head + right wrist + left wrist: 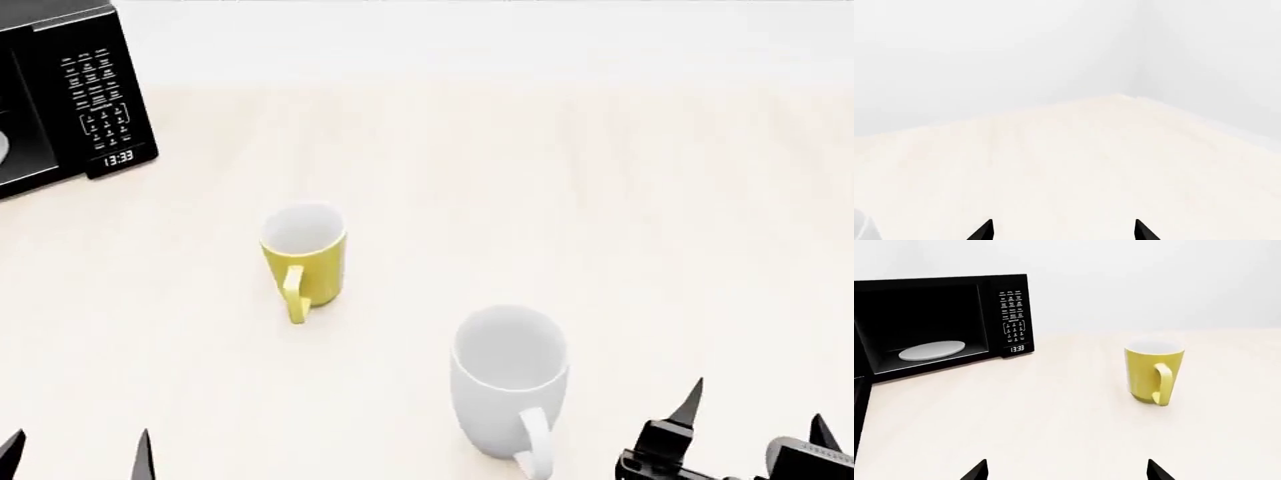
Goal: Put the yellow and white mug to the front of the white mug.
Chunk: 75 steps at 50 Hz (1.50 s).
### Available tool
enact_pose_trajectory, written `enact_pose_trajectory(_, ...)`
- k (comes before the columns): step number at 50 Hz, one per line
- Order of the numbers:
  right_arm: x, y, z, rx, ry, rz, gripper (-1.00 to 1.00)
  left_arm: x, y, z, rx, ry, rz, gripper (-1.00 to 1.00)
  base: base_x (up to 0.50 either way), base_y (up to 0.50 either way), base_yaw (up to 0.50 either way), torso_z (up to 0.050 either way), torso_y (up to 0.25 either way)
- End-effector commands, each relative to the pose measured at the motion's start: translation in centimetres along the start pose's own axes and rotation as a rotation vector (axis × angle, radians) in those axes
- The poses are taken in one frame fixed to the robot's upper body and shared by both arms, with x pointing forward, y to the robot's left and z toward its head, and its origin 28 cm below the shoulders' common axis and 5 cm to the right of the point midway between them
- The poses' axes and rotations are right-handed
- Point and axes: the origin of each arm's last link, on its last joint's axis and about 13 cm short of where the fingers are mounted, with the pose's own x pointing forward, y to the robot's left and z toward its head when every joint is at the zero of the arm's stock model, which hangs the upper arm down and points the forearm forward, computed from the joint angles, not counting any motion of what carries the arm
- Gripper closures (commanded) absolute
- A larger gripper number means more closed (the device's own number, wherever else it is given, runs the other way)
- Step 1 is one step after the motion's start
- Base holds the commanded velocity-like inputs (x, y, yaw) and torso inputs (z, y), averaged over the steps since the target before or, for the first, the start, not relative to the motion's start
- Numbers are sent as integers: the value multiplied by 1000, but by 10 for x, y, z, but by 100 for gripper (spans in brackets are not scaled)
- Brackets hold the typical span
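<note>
The yellow and white mug [306, 260] stands upright on the pale table, left of centre, its yellow handle toward me; it also shows in the left wrist view [1153, 371]. The larger white mug [509, 380] stands nearer and to its right, handle toward me. My left gripper [76, 450] is open and empty at the near left, well short of the yellow mug; its tips show in the left wrist view [1067, 471]. My right gripper [754, 420] is open and empty just right of the white mug; its tips show in the right wrist view [1063, 230].
A black microwave [67, 95] with its door open stands at the far left; a white turntable plate [932, 350] lies inside. The pale table [601, 200] stretches to a white wall behind, with its far corner in the right wrist view [1121, 97].
</note>
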Motion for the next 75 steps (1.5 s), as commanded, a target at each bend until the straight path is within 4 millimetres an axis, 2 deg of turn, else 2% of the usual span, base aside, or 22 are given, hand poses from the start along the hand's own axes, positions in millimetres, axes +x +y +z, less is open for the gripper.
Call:
enact_pose_trajectory(1,0,-1,1,30,-5,22,-100,0,1,-2,-11,1,-4,-100,500,-219,0,0,0)
enact_pose_trajectory(2,3,0,-8,-1,46,-33,-100,0,2,-1,-8,2,-4,-100,0,0,0,0,0)
enact_pose_trajectory(16,0,2,-5,-5,10,21,-100,1,2,-2,-10,5,-4,-100,12,-4,0,0,0)
enact_pose_trajectory(37,0,-1,-4,85,32,18,-100,1,2,-3,-19,12,-3,-100,420,-310,0,0,0)
enact_pose_trajectory(40,-2,0,-6,-23,-21,5,-100,0,3,-4,-20,13,-4,-100,335,-280,0,0,0)
enact_pose_trajectory(41,-1,1,-8,35,47,11,-100,0,3,-4,-23,12,-3,-100,0,0,0,0,0)
enact_pose_trajectory(53,-2,-3,-10,-8,13,-22,-100,0,3,-5,-23,17,-4,-100,3,0,0,0,1)
enact_pose_trajectory(60,-4,-3,-11,-28,-8,-11,-100,0,3,-6,-25,19,-5,-100,475,0,0,0,0)
enact_pose_trajectory(75,-1,-4,-11,4,38,-61,-100,1,2,-7,-22,27,-11,-100,67,0,0,0,0)
